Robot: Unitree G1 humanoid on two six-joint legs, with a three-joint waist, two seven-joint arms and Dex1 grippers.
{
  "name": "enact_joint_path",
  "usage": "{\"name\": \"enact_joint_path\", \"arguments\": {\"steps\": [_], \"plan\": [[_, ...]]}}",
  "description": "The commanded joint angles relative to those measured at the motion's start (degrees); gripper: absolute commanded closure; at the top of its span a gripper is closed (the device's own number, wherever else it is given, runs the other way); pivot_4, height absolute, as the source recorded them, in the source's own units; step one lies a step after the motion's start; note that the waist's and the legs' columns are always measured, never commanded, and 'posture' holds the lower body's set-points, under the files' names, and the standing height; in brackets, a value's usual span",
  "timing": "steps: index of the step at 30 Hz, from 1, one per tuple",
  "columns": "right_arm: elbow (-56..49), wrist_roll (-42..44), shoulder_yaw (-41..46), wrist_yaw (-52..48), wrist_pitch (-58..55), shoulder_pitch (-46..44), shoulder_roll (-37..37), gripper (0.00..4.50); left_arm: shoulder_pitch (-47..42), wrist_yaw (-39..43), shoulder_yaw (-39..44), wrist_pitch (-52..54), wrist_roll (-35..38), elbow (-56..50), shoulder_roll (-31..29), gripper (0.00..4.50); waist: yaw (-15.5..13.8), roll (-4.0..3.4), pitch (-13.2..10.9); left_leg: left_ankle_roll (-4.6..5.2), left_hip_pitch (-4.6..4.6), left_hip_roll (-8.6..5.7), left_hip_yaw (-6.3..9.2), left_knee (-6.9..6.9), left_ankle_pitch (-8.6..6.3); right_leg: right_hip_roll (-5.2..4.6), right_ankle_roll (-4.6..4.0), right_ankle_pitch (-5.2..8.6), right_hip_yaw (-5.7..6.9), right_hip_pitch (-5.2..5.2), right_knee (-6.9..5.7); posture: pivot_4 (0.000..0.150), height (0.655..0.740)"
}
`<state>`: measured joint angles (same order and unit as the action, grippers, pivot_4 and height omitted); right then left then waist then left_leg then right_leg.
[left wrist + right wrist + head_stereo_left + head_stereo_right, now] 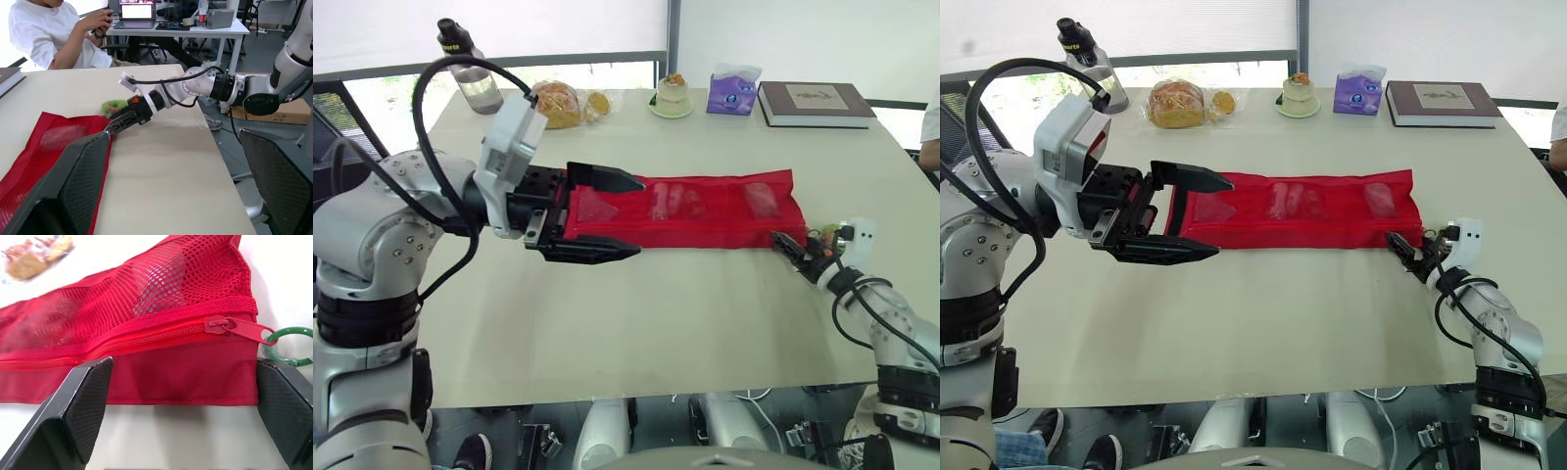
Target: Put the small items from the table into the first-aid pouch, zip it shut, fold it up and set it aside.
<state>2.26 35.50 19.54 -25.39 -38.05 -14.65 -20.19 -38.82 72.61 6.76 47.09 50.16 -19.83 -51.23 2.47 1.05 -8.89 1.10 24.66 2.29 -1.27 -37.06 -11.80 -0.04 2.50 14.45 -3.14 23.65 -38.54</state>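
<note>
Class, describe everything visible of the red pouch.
The red pouch is a long mesh bag lying flat and unfolded on the table. Its mesh shows small items inside. A zip runs its length; the slider sits at the robot's right end, its pull carrying a green ring. The open left gripper hovers high above the other end; the open right gripper faces the slider end.

Items (671,201) inside the red mesh pouch (724,231) are too blurred to identify; the left gripper (641,216) partly covers the pouch's end.

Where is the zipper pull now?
In the right wrist view, the zipper pull lies at the red pouch's right end, by a green ring, facing the right gripper.
</note>
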Motion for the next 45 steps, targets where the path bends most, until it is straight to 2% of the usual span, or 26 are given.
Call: {"name": "enact_joint_path", "arguments": {"steps": [1, 6, 8, 16, 23, 26, 30, 33, 34, 37, 41, 45], "plan": [[0.1, 0.58, -0.1, 0.59, -0.01, -1.27, 0.65, 0.95, -0.17, -0.47, 1.84, -0.55, 1.14, -1.51, -0.96, 0.0, -0.05, -0.01, -0.01, 0.0, 0.01, 0.0, 0.0, 0.0, 0.0, 0.0, 0.0, 0.0, 0.0, 0.0, 0.0, 0.15, 0.74], [0.16, -1.82, -1.58, -0.17, 2.44, -0.53, 0.38, 3.25, -0.16, -1.03, 1.47, -1.16, 0.83, -0.99, -1.08, 0.0, -0.07, -0.02, -0.01, 0.0, 0.02, -0.01, 0.0, 0.0, 0.0, -0.01, 0.0, 0.0, 0.0, 0.01, 0.0, 0.15, 0.74], [-0.29, -1.74, -1.23, -0.22, 2.8, -0.26, 0.23, 4.43, -0.49, -1.1, 1.14, -1.58, 0.32, -0.51, -1.02, 0.0, -0.11, -0.02, -0.01, 0.0, 0.01, -0.01, 0.0, 0.0, 0.0, -0.01, 0.0, 0.0, 0.0, 0.0, 0.0, 0.15, 0.74], [-3.42, 0.12, 3.88, -0.34, 2.35, 1.81, -4.31, 4.47, -2.31, -0.08, -0.1, -3.56, -1.94, 1.98, -1.66, 0.0, -0.58, -0.1, -0.06, 0.0, 0.06, -0.08, -0.03, -0.02, 0.0, -0.04, 0.0, 0.0, -0.04, 0.0, 0.01, 0.15, 0.74], [-2.38, 2.03, 11.56, -7.49, 1.26, 5.12, -18.56, 4.47, -3.93, 1.0, -0.77, -5.0, -3.93, 4.29, -1.7, 0.0, -1.09, -0.17, -0.13, 0.0, 0.08, -0.15, -0.1, -0.07, 0.0, -0.06, -0.02, 0.03, -0.15, -0.03, 0.04, 0.15, 0.74], [-1.45, 2.01, 12.31, -12.39, 0.96, 5.15, -24.97, 4.47, -4.67, 1.75, -1.19, -5.82, -5.09, 5.53, -1.69, 0.0, -1.12, -0.18, -0.14, 0.0, 0.04, -0.14, -0.22, -0.09, 0.0, -0.02, -0.07, 0.05, -0.2, -0.05, 0.03, 0.15, 0.74], [-5.16, 1.52, 8.0, -18.2, 0.11, 2.18, -32.02, 4.47, -5.65, 2.16, -1.97, -7.03, -6.72, 6.83, -1.54, 0.0, -0.61, -0.19, -0.14, 0.0, 0.03, -0.09, -0.31, -0.07, 0.0, 0.04, -0.04, 0.04, -0.18, -0.04, 0.03, 0.15, 0.74], [-9.52, 2.69, 3.41, -20.71, -1.95, -1.74, -33.94, 4.47, -6.2, 2.25, -2.01, -6.95, -6.81, 6.95, -1.52, 0.0, 0.06, -0.26, -0.24, 0.0, 0.02, -0.08, -0.33, -0.07, 0.0, 0.06, 0.02, 0.0, -0.21, -0.03, 0.02, 0.15, 0.74], [-11.78, 1.08, -0.89, -21.76, -1.75, -3.4, -34.29, 4.47, -6.31, 2.17, -1.91, -6.8, -6.71, 6.8, -1.58, 0.0, 0.06, -0.25, -0.25, 0.0, 0.03, -0.05, -0.32, -0.06, 0.0, 0.09, 0.04, 0.0, -0.26, 0.0, 0.02, 0.15, 0.74], [-15.8, -6.14, -15.44, -22.49, -0.1, -10.94, -31.92, 4.47, -6.39, 1.49, -1.65, -6.32, -6.57, 6.11, -1.5, 0.0, 0.16, -0.24, -0.27, 0.0, 0.02, 0.0, -0.29, -0.04, 0.0, 0.16, 0.03, 0.0, -0.23, 0.02, 0.03, 0.15, 0.74], [-15.1, -7.74, -22.09, -20.87, -1.56, -17.01, -24.99, 4.47, -6.38, 0.41, -1.32, -5.77, -6.4, 5.26, -1.42, 0.0, -0.36, -0.09, -0.48, 0.0, 0.12, -0.01, -0.17, -0.07, 0.0, 0.15, 0.02, 0.01, -0.15, 0.08, 0.02, 0.15, 0.74], [-13.22, -14.89, -30.27, -21.58, 1.63, -17.35, -22.38, 4.47, -5.34, -1.38, -0.16, -4.45, -5.47, 3.7, -1.7, 0.0, -0.82, 0.03, -0.57, 0.0, 0.2, -0.06, -0.07, -0.1, 0.0, -0.05, 0.02, 0.0, -0.15, 0.08, 0.04, 0.15, 0.74]]}}
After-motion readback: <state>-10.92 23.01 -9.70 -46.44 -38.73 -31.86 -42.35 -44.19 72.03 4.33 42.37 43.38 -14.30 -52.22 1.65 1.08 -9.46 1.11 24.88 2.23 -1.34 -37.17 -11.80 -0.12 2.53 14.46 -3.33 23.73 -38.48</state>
